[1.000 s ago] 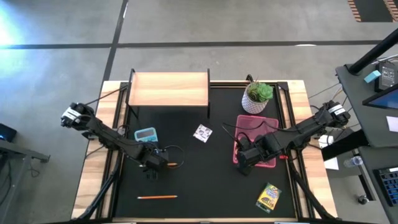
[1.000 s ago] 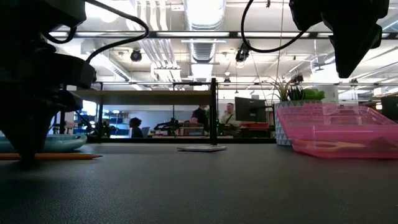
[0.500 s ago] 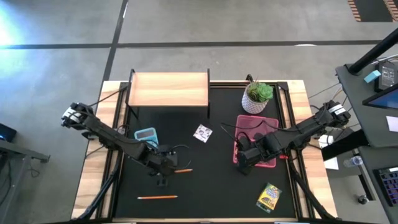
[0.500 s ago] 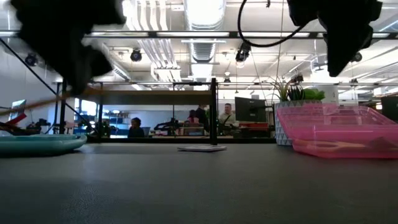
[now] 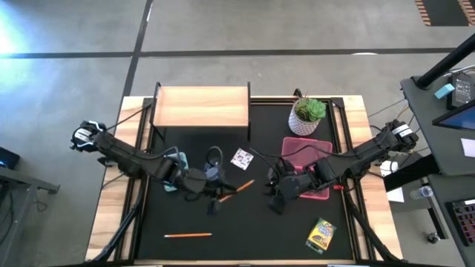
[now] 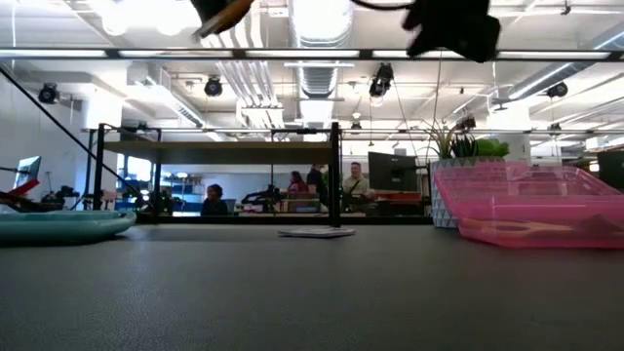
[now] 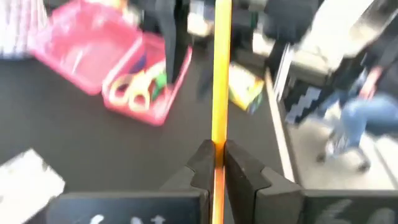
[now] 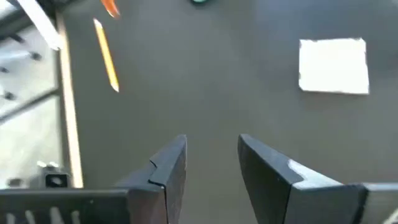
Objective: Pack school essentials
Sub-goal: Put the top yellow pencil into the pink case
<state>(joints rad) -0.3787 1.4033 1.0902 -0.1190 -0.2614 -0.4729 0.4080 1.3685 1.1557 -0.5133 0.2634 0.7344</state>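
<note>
My left gripper (image 5: 221,194) is shut on an orange pencil (image 5: 243,183) above the middle of the black mat. The right gripper (image 5: 276,194) hangs open just to the right of it, facing it, with nothing between its fingers (image 8: 211,163). A second orange pencil (image 5: 188,235) lies flat near the front edge. The yellow-green crayon box (image 5: 320,235) lies at the front right. A small white patterned card (image 5: 241,158) lies flat at mid-table. Yellow-handled scissors (image 7: 134,90) lie in the pink tray (image 5: 318,148). My left gripper pinches the pencil's shaft (image 7: 219,138) between its two fingertips (image 7: 200,163). The pencil runs along the fingers and sticks out well past their tips toward the right gripper. It is lifted clear of the mat, slanting a little toward the far side.
A potted green plant (image 5: 307,115) stands behind the pink tray. A wooden shelf (image 5: 200,106) spans the far left of the mat. A teal object (image 5: 174,158) lies partly under my left arm. The mat between the card and the front pencil is bare.
My left gripper has risen from the mat with the orange pencil and swung toward the table's right. It has tipped from pointing down to nearly level. The pencil is now lifted clear. My right gripper has tipped up and moved left toward the pencil.
</note>
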